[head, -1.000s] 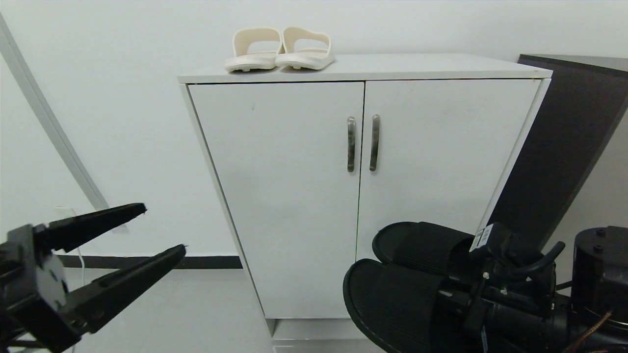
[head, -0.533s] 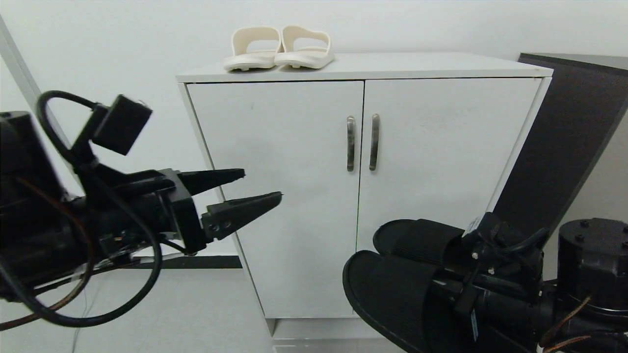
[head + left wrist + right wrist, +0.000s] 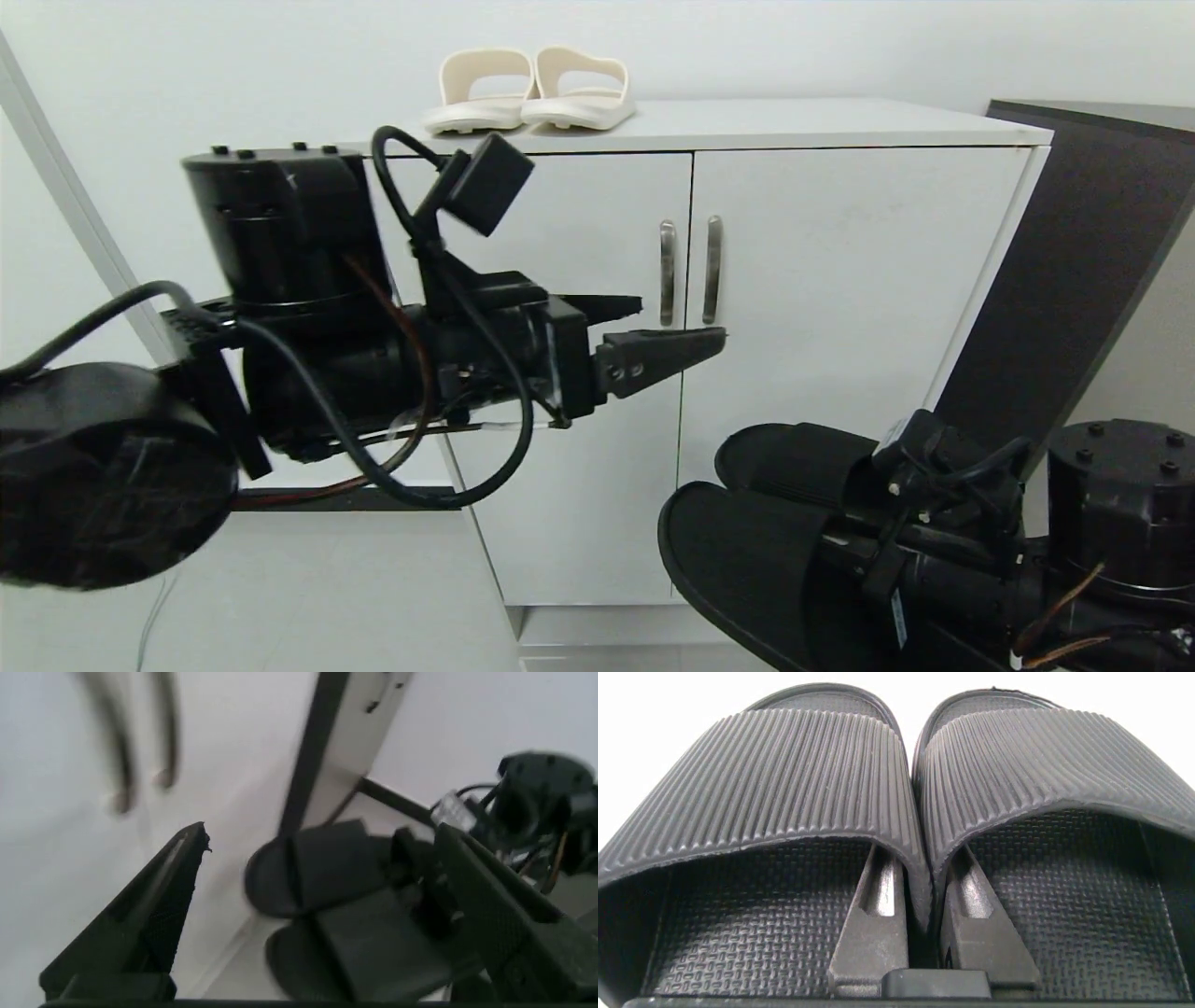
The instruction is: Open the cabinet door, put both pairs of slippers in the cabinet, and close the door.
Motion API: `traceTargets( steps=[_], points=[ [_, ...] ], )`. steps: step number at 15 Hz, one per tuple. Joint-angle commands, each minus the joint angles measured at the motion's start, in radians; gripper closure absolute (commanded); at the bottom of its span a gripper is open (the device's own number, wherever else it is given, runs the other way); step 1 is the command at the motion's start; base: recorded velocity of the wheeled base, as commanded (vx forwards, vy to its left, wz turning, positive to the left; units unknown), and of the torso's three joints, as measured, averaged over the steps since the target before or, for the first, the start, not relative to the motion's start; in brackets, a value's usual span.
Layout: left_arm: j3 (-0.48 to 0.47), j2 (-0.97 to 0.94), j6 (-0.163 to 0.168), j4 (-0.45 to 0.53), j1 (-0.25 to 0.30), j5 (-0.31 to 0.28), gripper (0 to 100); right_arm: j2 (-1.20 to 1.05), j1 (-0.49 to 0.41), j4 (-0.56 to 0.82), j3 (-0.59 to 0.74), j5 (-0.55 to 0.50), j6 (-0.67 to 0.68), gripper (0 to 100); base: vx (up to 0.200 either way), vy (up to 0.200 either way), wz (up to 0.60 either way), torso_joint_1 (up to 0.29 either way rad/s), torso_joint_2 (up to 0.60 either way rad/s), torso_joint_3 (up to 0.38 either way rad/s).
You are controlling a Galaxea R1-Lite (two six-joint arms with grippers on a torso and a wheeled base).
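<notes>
Left gripper (image 3: 681,320) came up from low on the left over the last second to handle height. Its fingers stayed wide open, nothing between them. In the head view the upper fingertip (image 3: 635,303) sat just short of the left handle (image 3: 667,273), and the lower one ran under both handles, past the right handle (image 3: 713,269). Couldn't tell depth, and the left wrist view had the handles ahead of the tips, so probably no contact yet.

Both cabinet (image 3: 840,121) doors were shut. My read: final approach for the door pull, the opening step barely begun.

Right gripper (image 3: 920,873) barely shifted. Its fingers were clamped on the touching inner strap edges of the black slippers (image 3: 775,523), held low, below and right of the left fingers. Cream slippers (image 3: 532,93) were on the cabinet top, well above the left fingers, untouched.
</notes>
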Motion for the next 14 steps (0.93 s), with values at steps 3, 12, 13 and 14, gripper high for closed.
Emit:
traceTargets(
  steps=[3,12,13,14],
  points=[
    [-0.210,0.173,-0.124,0.008,-0.031,-0.086,0,0.007,-0.001,0.000,0.008,0.001,0.000,100,0.000,0.000,0.00,0.000,0.00,0.000],
    [-0.395,0.288,-0.178,0.097,-0.026,-0.043,0,0.006,-0.004,0.000,0.006,0.001,0.000,100,0.000,0.000,0.00,0.000,0.00,0.000],
    [-0.398,0.286,-0.178,0.098,-0.026,-0.004,0,0.006,-0.004,0.000,0.006,0.001,0.000,100,0.000,0.000,0.00,0.000,0.00,0.000],
    [-0.404,0.286,-0.178,0.098,-0.026,0.023,0,0.006,-0.004,0.000,0.006,0.001,0.000,100,0.000,0.000,0.00,0.000,0.00,0.000]
  ],
)
